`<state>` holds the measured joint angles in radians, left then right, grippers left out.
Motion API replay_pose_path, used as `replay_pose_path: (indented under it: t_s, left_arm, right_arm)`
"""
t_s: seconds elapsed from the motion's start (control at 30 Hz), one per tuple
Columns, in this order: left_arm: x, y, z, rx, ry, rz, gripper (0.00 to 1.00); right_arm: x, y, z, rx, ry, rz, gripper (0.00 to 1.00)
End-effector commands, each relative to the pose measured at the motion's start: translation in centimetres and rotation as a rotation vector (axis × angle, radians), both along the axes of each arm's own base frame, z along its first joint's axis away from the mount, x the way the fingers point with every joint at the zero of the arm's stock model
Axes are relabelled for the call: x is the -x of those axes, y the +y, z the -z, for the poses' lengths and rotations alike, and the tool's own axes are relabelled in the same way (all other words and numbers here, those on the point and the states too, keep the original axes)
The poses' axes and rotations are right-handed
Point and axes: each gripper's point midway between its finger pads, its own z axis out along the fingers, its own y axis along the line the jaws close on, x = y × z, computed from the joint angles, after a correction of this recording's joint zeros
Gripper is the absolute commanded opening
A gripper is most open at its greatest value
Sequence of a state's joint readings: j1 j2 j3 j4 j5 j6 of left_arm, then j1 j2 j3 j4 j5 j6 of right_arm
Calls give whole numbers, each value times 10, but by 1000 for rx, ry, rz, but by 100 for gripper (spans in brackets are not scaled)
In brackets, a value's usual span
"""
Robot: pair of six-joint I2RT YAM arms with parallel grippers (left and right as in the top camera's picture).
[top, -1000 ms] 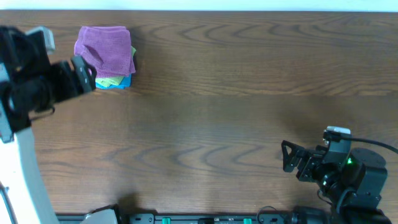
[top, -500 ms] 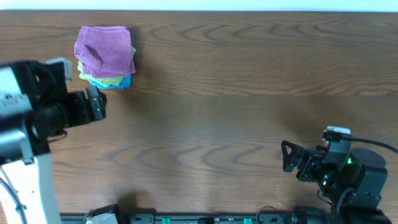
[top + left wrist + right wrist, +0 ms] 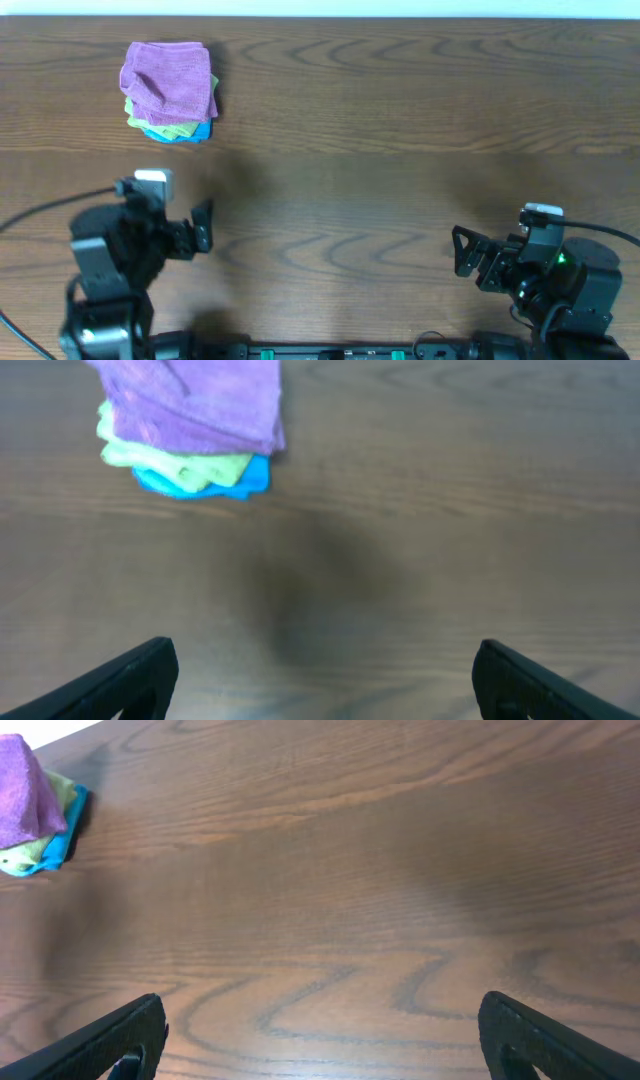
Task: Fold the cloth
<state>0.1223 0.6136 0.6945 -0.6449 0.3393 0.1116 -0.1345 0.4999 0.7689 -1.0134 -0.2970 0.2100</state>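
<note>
Since the purple cloth (image 3: pixel 168 80) lies folded atop a green cloth (image 3: pixel 165 127) and a blue cloth (image 3: pixel 197 132), the fold looks done. Left gripper (image 3: pixel 200 230) is on the near side of that stack, well apart from it, fingers spread, empty. Right gripper (image 3: pixel 463 252) is far to the stack's right, also spread and empty. Next move: likely none unless another cloth arrives. Table (image 3: pixel 400 120) is dark wood grain. The room is out of view.

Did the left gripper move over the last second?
Yes. The left gripper has pulled back from beside the cloth stack toward the near edge of the table, open and empty.
</note>
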Motion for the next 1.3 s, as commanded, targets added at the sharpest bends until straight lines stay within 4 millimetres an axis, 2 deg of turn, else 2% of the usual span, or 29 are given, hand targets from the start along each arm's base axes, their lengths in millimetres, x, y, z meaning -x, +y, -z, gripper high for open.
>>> replay_pose_path:
  t_s: [0.0, 0.17, 0.33, 0.63, 0.87, 1.27]
  left_arm:
    - [10, -6, 28, -31, -23, 35, 95]
    - [26, -5, 72, -61, -38, 33, 95]
    - [33, 2, 93, -98, -64, -1, 95]
    - [36, 14, 106, -153, -80, -68, 95]
    - [39, 17, 125, -132, -45, -114, 95]
    - [39, 29, 123, -170, -57, -174, 95]
  right_arm:
    - [0, -1, 0, -9, 1, 16, 99]
    - [0, -1, 0, -9, 1, 16, 99]
    - [0, -1, 0, -9, 1, 16, 99]
    - [0, -1, 0, -9, 1, 16, 99]
    - [0, -1, 0, -9, 1, 16, 99]
    - [0, -1, 0, -9, 1, 16, 99]
